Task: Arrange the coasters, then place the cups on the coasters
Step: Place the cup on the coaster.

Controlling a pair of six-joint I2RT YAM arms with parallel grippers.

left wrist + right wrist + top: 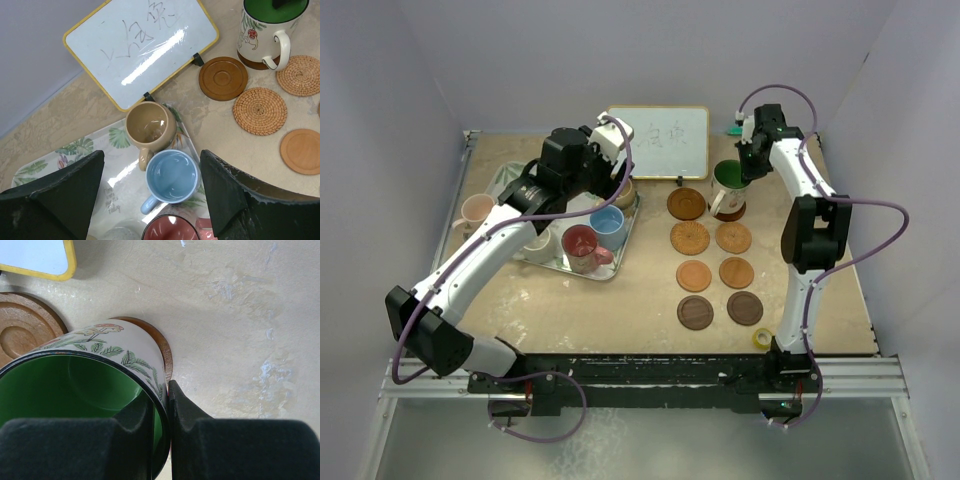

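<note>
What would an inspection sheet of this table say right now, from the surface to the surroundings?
Surface: beige marbled tabletop, with pale scuffs.
Job's things: eight coasters in two columns. The green mug stands on the far right one. The blue mug, red mug and tan mug sit on the leaf-patterned tray, with the pink mug to its left.
Clutter: whiteboard, yellow tape roll.
Grippers: left gripper open above the blue mug; right gripper shut on the green mug's rim.
Cables: purple cables loop along both arms.
Surroundings: pale walls, metal rail at the near edge.
</note>
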